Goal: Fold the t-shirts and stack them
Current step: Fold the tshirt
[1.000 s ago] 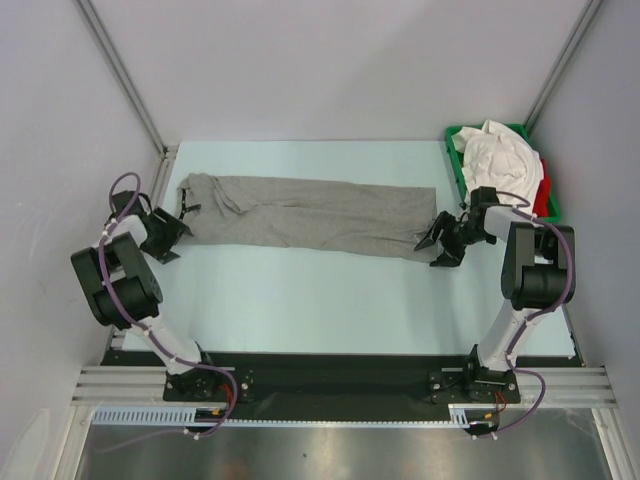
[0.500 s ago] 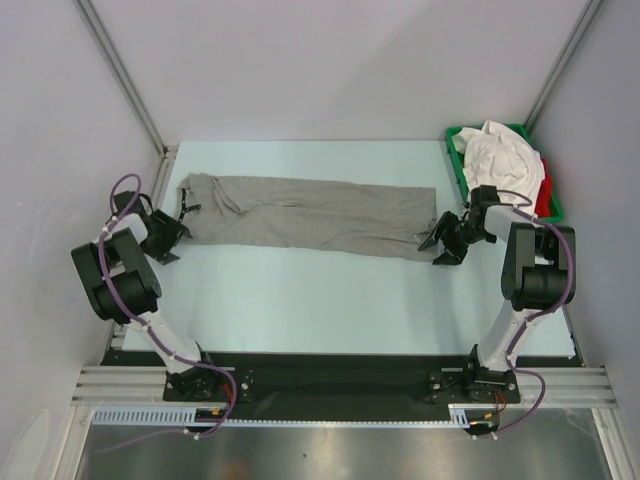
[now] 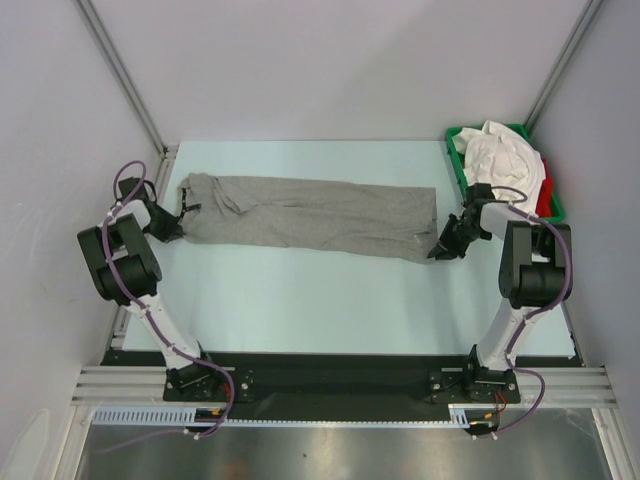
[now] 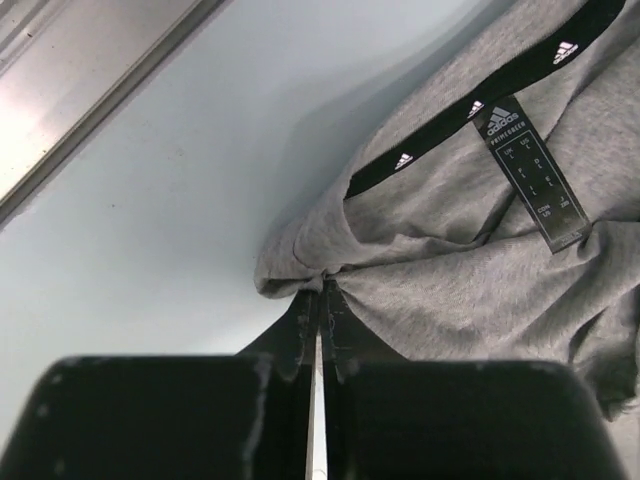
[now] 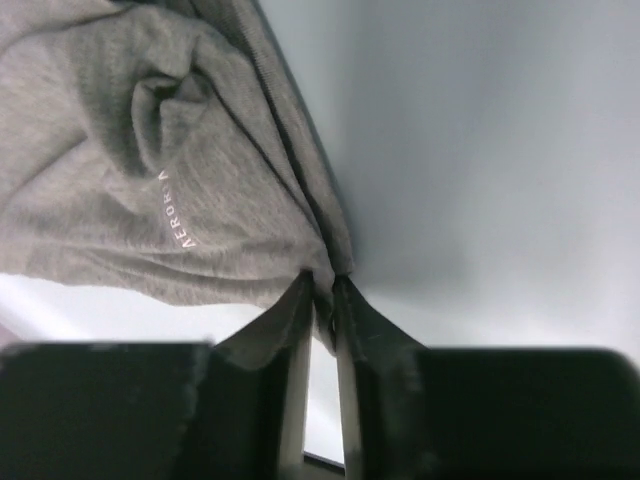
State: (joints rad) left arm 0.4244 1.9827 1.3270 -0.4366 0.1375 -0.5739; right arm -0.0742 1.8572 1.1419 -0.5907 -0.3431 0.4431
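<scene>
Overhead view: I log bright, even, diffuse light, sharp from edge to edge. The bench [image 3: 300, 300] reads pale with no glare, and arm shadows are thin and soft. The steel strip [image 3: 300, 450] along the bottom carries a dull sheen.

Left wrist view: grey t-shirt [image 4: 480, 250] crisp, label print legible; left claw [image 4: 318, 292] a black, soft-edged mass; soft shadow beside the cloth.

Right wrist view: dimmer; right claw [image 5: 320, 292] blurred, weave clear, bright washed-out patch lower left.

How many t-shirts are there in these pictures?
3 that I can tell apart: a grey t-shirt stretched across the table, a white t-shirt heaped in the green tray, a red t-shirt peeking out beneath it. The heap may hide more.
</scene>
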